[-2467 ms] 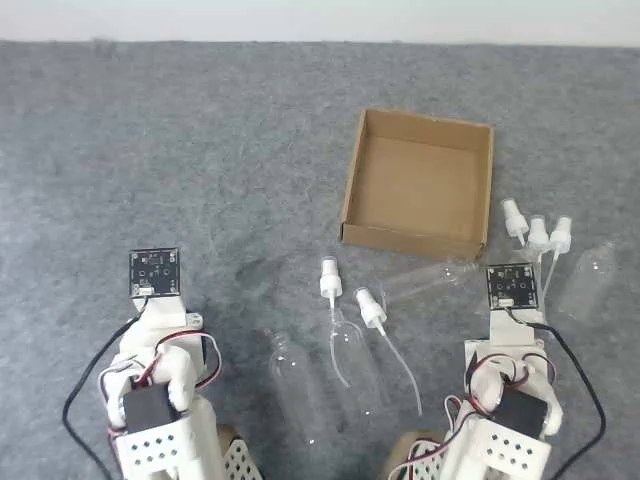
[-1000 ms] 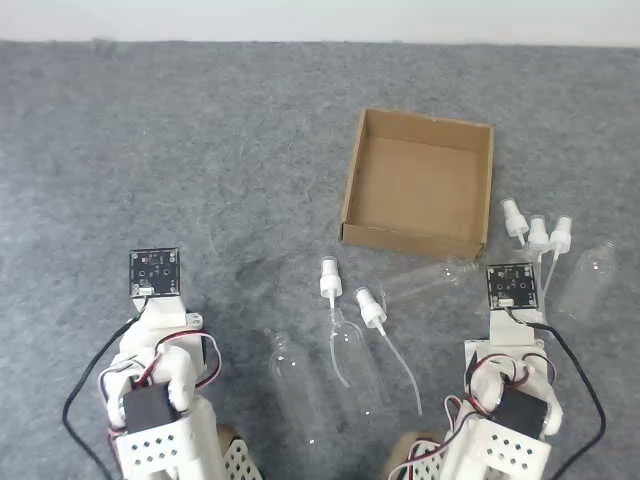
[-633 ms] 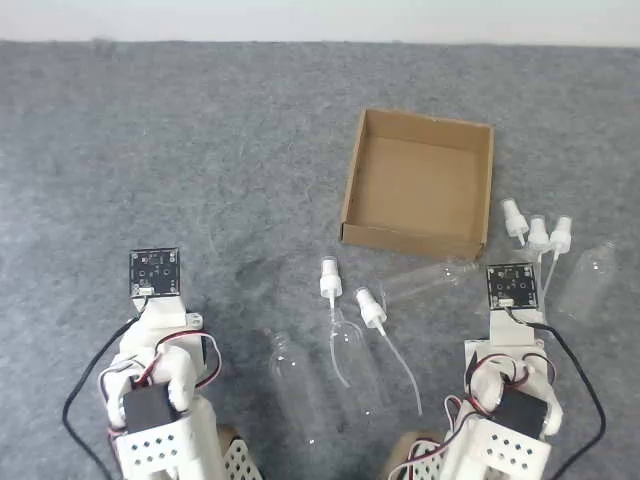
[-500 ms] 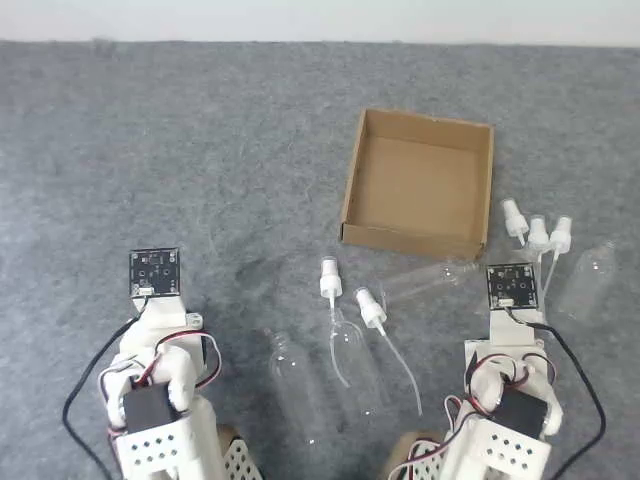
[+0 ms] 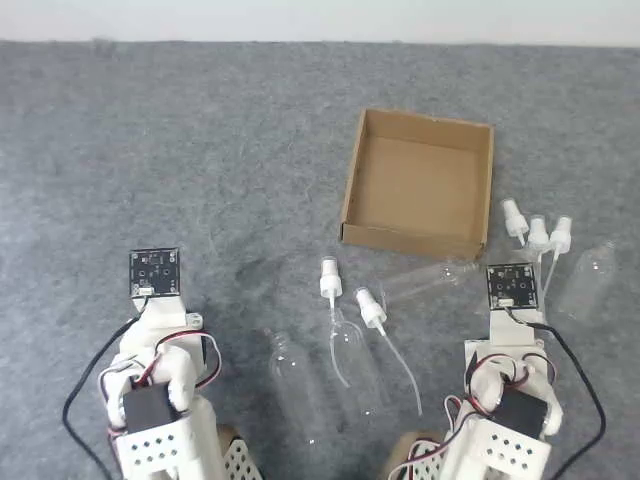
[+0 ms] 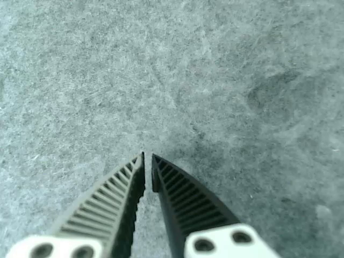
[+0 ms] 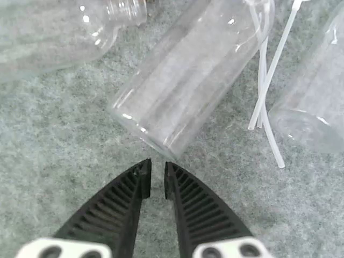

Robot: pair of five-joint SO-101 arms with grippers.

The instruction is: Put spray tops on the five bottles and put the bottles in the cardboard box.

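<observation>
Cardboard: a shallow brown cardboard box (image 5: pixel 410 240) sat open-topped on the far side of the grey felt-covered table (image 5: pixel 200 150), its bare floor showing.
Spray tops: one white plastic spray top (image 5: pixel 330 280) and a second spray top (image 5: pixel 370 306) lay loose just in front of the box, each trailing a thin tube. Three more spray tops (image 5: pixel 538 233) were bunched beside the box's right front corner.
Bottles: a clear plastic bottle (image 5: pixel 295 380) lay on its side between the two arms, with a neighbouring bottle (image 5: pixel 360 375) under the trailing tubes. A slim bottle (image 5: pixel 425 280) lay just beside the box's front wall, and a fourth bottle (image 5: pixel 585 280) rested at the far right near the bunched tops. All were outside the box.
Left hand: the left hand (image 6: pixel 148 161) hung over bare grey felt, jaws drawn almost together with only a sliver between the tips, gripping nothing.
Right hand: the right hand (image 7: pixel 154 169) had its jaws nearly closed on a narrow gap and held nothing. The base of a transparent bottle (image 7: pixel 188 75) lay just beyond its tips, apart from them. Thin white tubes (image 7: pixel 269 70) ran alongside.
</observation>
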